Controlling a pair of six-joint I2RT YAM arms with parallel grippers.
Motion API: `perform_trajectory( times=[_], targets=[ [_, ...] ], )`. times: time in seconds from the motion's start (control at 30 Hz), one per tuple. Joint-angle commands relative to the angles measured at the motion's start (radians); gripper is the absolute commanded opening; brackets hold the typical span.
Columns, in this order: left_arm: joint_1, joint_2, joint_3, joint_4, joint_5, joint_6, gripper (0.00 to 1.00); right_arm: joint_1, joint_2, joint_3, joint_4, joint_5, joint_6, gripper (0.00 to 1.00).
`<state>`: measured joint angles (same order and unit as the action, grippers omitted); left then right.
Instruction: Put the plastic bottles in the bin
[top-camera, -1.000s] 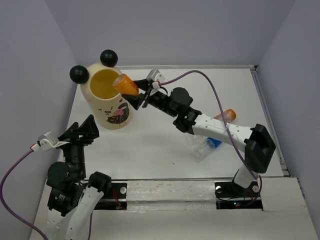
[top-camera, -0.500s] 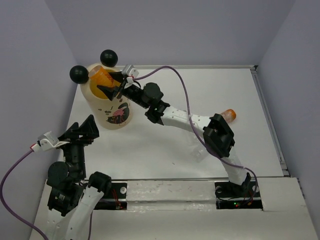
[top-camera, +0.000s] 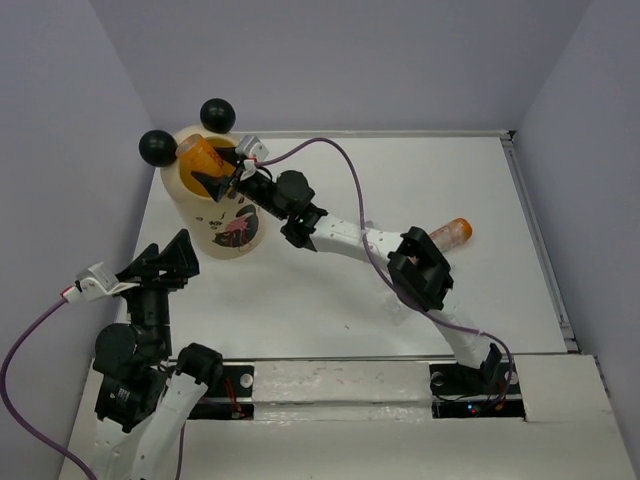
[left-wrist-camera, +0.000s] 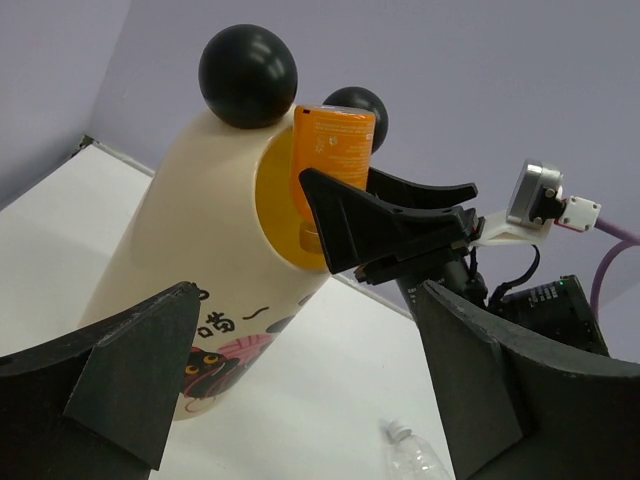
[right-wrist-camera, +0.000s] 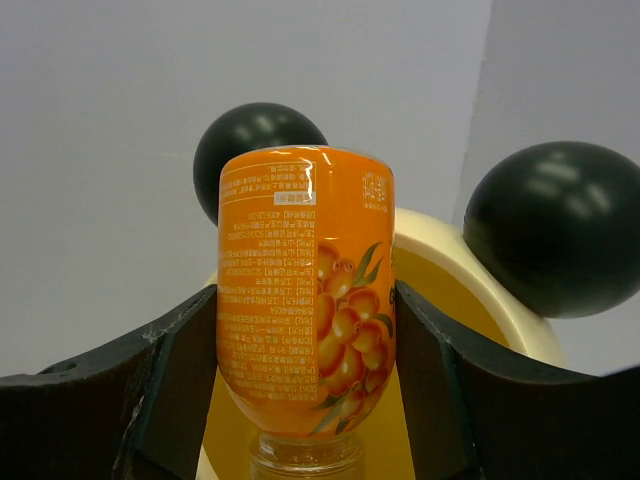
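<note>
While its neck points down toward the yellow inside, the orange bottle (right-wrist-camera: 305, 300) stands base-up over the mouth of the bin (top-camera: 205, 238), in the upper left of the overhead view. The right gripper (top-camera: 213, 168) holds it, one black finger pressed to each side of the bottle's printed body. Behind the bottle rise the two black balls (top-camera: 157, 149) on the bin's rim, and a pink and black cartoon print (top-camera: 235, 228) shows on the bin's cream wall.

A second orange bottle (top-camera: 452, 231) lies on its side on the white table (top-camera: 300, 290), right of centre and well apart from the bin. A clear bottle (left-wrist-camera: 415, 458) lies on the table at the bottom edge of the left wrist view; from above the right arm (top-camera: 420, 270) covers most of it.

The left gripper (top-camera: 165, 262) hangs at the lower left, below the bin, its jaws spread wide with nothing between them.
</note>
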<state>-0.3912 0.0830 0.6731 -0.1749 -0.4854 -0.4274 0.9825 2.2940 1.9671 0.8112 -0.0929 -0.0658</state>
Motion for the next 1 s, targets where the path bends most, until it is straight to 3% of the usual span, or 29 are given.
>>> perform_trajectory(
  times=[0.0,0.07,0.2,0.37,0.57,0.63,0.73,0.83,0.93,0.97],
  targets=[
    [-0.002,0.015,-0.012,0.054,0.008,0.004,0.99,0.005,0.007,0.017,0.105,0.055,-0.029,0.56],
    [-0.003,0.017,-0.014,0.055,0.010,0.004,0.99,0.005,-0.008,-0.005,0.118,0.056,-0.026,0.68],
    [-0.003,0.023,-0.012,0.055,0.014,0.003,0.99,0.005,-0.054,-0.062,0.121,0.048,-0.026,0.82],
    [-0.003,0.027,-0.012,0.055,0.027,-0.001,0.99,0.005,-0.114,-0.149,0.131,0.019,-0.014,0.92],
    [-0.003,0.037,-0.010,0.054,0.030,0.001,0.99,0.005,-0.203,-0.241,0.147,0.016,0.015,0.92],
    [-0.002,0.044,-0.013,0.057,0.057,0.003,0.99,0.005,-0.244,-0.306,0.144,0.025,0.038,0.90],
    [-0.002,0.076,-0.020,0.072,0.145,-0.002,0.99,0.005,-0.376,-0.448,0.096,0.053,0.063,0.79],
    [-0.002,0.151,-0.007,0.074,0.235,-0.025,0.99,0.005,-0.556,-0.637,-0.030,0.163,0.121,0.61],
    [-0.003,0.283,0.011,0.097,0.434,-0.080,0.99,0.005,-0.750,-0.843,-0.183,0.330,0.191,0.44],
    [-0.003,0.325,0.020,0.119,0.474,-0.108,0.99,0.005,-0.801,-0.894,-0.228,0.435,0.220,0.34]
  ],
)
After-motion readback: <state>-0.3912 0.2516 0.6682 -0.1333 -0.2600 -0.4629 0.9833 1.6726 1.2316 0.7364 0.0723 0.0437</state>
